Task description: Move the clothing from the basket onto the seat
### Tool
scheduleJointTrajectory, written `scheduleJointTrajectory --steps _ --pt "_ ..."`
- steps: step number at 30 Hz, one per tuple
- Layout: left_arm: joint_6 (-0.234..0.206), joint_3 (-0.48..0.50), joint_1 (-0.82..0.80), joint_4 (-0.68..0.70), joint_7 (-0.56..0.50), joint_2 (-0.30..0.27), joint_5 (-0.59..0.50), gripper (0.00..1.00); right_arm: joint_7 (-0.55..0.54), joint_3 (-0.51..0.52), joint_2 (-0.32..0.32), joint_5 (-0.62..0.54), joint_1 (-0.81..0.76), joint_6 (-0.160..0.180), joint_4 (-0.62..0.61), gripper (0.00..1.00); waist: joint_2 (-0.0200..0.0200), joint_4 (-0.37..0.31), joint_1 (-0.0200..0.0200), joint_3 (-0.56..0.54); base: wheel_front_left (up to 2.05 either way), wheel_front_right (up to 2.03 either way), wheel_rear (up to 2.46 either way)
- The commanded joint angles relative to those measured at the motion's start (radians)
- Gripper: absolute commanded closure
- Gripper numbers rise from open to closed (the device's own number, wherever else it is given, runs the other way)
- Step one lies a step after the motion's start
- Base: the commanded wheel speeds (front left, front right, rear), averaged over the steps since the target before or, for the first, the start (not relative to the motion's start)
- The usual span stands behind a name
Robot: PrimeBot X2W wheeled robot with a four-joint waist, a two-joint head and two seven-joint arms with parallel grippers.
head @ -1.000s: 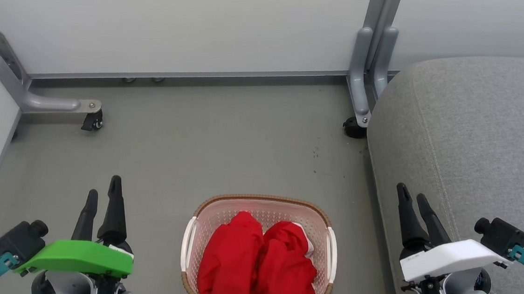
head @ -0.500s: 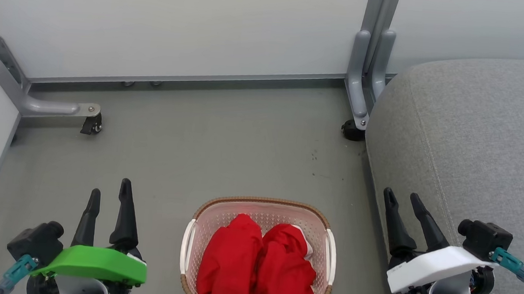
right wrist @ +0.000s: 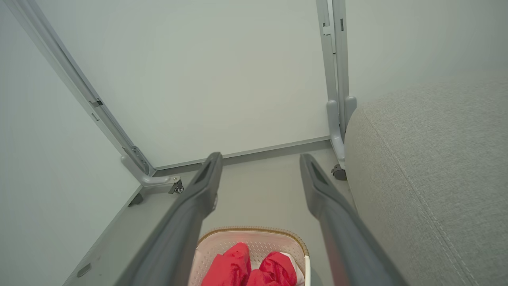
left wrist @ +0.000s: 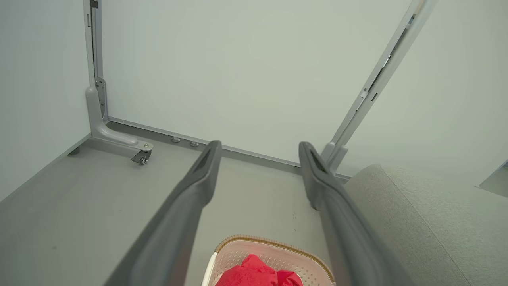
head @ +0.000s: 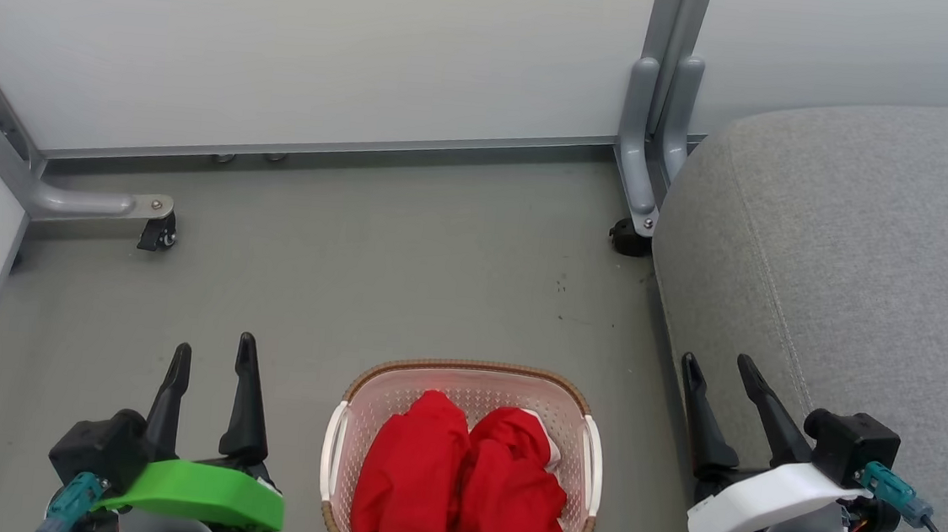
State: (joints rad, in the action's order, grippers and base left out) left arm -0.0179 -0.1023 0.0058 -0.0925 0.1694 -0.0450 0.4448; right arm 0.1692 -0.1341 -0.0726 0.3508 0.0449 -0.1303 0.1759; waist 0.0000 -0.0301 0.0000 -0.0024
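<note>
Two bright red pieces of clothing (head: 457,486) lie bunched side by side in the cream perforated basket (head: 470,374) with a brown rim, on the floor at the bottom centre of the head view. The big grey seat (head: 855,262) rises at the right. My left gripper (head: 214,345) stands open left of the basket, nothing between its fingers. Over the seat's left edge, my right gripper (head: 718,366) is open and empty too. The left wrist view has the clothing (left wrist: 254,275) and basket (left wrist: 274,242) low between my left gripper (left wrist: 258,147) fingers. The right wrist view shows clothing (right wrist: 250,269), basket (right wrist: 254,231), seat (right wrist: 432,167) and my right gripper (right wrist: 260,159).
Pale partition panels close the space at the back and left. Their grey metal feet end in castors, one at the left (head: 156,237) and one by the seat's corner (head: 630,238). Grey floor (head: 372,275) stretches beyond the basket.
The camera view has shifted slightly leftward and down. Both grippers have moved inward toward the basket, still open. The clothing lies unchanged in the basket.
</note>
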Motion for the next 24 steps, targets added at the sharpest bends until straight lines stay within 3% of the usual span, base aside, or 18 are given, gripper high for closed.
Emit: scheduleJointTrajectory --steps 1,24 --pt "-0.007 -0.004 0.001 0.011 0.01 -0.007 -0.026 0.0 0.01 0.002 0.0 -0.033 -0.002 0.0 -0.007 0.0 0.0 -0.001 0.0 0.001 0.0 0.0 0.0" --pt "-0.036 -0.037 0.022 0.016 0.058 -0.008 -0.214 0.0 0.059 0.001 0.011 -0.282 0.004 0.0 0.012 0.0 0.0 -0.009 0.0 0.001 0.0 0.0 0.0"
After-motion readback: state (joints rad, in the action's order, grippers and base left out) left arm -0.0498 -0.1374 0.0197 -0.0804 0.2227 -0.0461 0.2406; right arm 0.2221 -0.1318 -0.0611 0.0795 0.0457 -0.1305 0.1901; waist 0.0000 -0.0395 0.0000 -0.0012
